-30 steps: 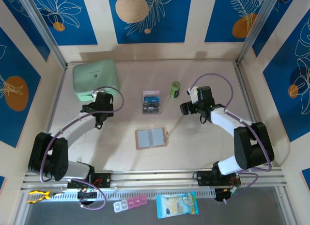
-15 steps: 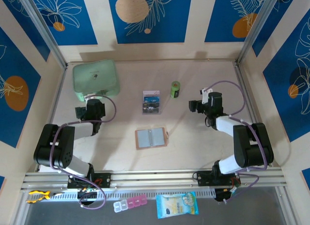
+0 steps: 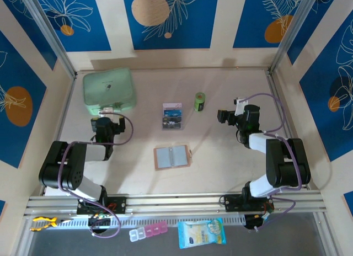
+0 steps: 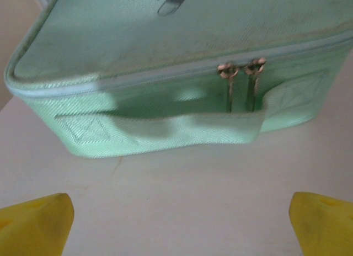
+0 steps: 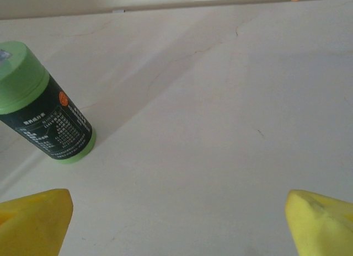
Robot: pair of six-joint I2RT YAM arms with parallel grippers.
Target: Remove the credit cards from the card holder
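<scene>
The card holder (image 3: pixel 172 157) lies on the table (image 3: pixel 220 162). The credit cards (image 3: pixel 172 116) lie in it. Left of it the left hand (image 3: pixel 105 121) and right of it the right hand (image 3: pixel 223 116) are wide open, holding nothing.

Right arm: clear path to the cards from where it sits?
Probably yes. The right gripper is open, and bare table lies between it and the cards. The green bottle stands just behind that line, not on it.
</scene>
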